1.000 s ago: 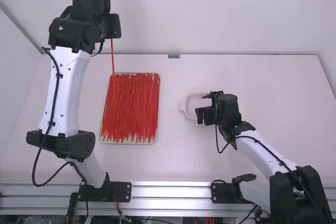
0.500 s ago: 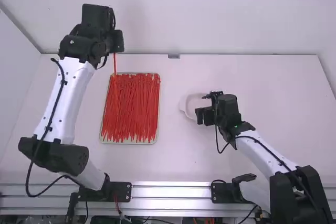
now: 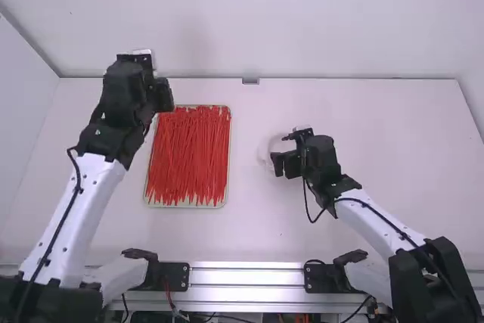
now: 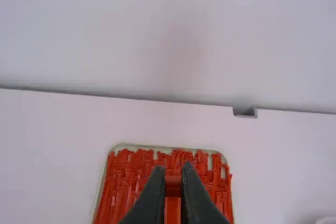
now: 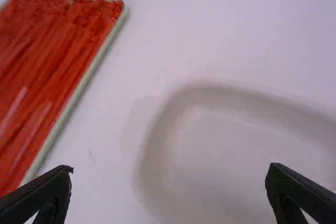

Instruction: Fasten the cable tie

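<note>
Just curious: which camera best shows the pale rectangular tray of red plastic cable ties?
High view: nearly the whole pale tray and its red cable ties show. Left wrist view catches one end, right wrist view one corner.

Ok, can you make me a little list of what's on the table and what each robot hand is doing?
table: white
tray: holds the spare ties
spare ties: red, many, lying lengthwise
white dish: right of the tray, looks empty
left gripper: shut on one red cable tie, over the tray's far end
right gripper: open, holding nothing, over the white dish
</note>
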{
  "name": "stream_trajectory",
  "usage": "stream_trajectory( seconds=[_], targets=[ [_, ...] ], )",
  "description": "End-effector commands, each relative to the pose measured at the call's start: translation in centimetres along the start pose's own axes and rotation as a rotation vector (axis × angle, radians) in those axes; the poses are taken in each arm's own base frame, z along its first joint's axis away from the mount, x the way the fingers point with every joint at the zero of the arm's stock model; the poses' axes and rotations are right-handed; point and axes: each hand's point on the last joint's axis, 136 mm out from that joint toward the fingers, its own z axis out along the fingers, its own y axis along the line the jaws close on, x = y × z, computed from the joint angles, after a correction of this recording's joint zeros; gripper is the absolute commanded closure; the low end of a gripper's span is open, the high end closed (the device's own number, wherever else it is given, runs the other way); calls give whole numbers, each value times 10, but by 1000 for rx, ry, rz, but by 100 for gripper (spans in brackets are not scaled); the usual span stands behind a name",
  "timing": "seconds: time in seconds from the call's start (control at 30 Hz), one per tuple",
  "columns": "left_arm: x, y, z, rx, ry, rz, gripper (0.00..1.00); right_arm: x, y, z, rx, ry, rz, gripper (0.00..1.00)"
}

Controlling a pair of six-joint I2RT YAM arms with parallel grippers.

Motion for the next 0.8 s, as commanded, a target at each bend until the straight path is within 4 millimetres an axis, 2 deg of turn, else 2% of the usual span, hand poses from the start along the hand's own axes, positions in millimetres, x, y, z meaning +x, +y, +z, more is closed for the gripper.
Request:
stream_trajectory(
  seconds=[0.0, 0.17, 0.3, 0.47, 0.63, 0.7, 0.77],
  targets=[
    [19, -9, -2, 64, -2, -34, 98, -18, 19, 0, -67, -46, 4, 2],
    [40, -19, 6, 141, -33, -75, 98, -35, 38, -2, -118, -117, -27, 2],
    [53, -44, 10, 300, -50, -69, 98, -54, 66, -8, -230, -198, -58, 2],
    [60, -63, 9, 433, -80, -91, 97, -75, 96, -21, -357, -298, -104, 2],
    [61, -75, 4, 520, -115, -100, 93, -89, 110, -29, -396, -369, -129, 2],
    [62, -82, 1, 567, -118, -115, 98, -93, 119, -33, -419, -396, -143, 2],
    [62, -88, -3, 609, -117, -112, 98, -97, 129, -38, -443, -422, -155, 2]
  ],
)
